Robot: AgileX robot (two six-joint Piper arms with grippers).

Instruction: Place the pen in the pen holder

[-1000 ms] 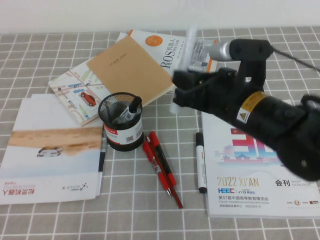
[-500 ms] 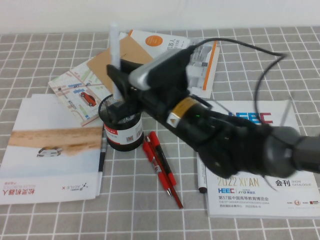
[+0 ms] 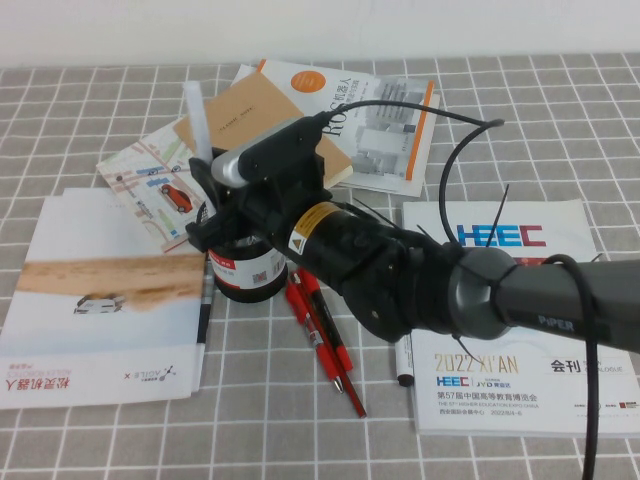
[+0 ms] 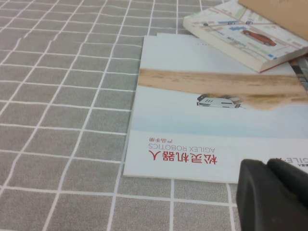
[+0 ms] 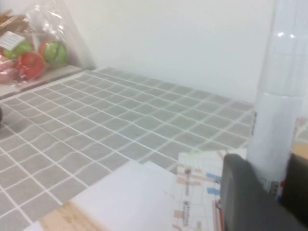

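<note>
- One corner only of the left gripper [image 4: 272,195] shows, black, beside the AgileX brochure [image 3: 105,300]; whether its fingers are spread cannot be told.
- Brochure print reads "AGILEX ROBOTICS" with red Chinese characters.
- Right gripper [image 3: 205,205] sits over the pen holder [image 3: 245,270], pinching the pen [image 3: 197,125], which stands upright with its lower end hidden.
- Holder rim mostly covered by the arm; its red-and-white QR label shows.
- Right of the holder: red pens [image 3: 325,335], then a catalogue [image 3: 520,330] reading "HEEC" and "2022 XI'AN", partly covered.
</note>
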